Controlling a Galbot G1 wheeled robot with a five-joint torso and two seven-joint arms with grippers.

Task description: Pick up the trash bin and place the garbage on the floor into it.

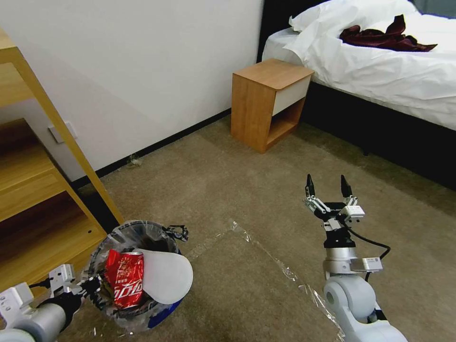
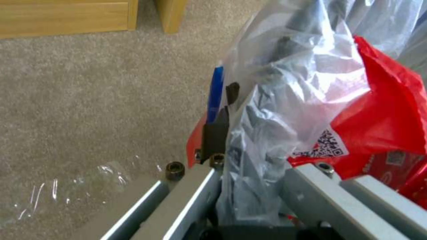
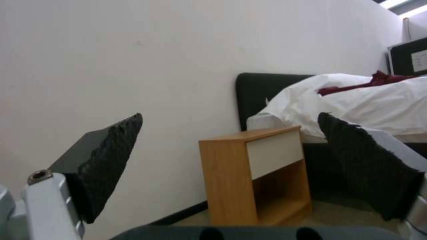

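The left pincer point(image 1: 88, 287) is clamped on the rim of the small round dark trash bin w/ clear plastic liner point(image 1: 137, 235), keeping it upright so the crushed red can point(image 1: 127, 280) & white insole point(image 1: 166, 275) stay inside, just above the beige carpet floor point(image 1: 237, 199), while the right pincer point(image 1: 327, 190) waits w/ jaws apart, raised over the carpet.

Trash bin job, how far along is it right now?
Mostly done, by the look of it. The trash bin already holds a crushed red can, a white insole and a red wrapper. The left gripper is clamped on its bag-lined rim. The right gripper hangs open and empty above the carpet. Left: a small scrap by the wall, possibly litter.
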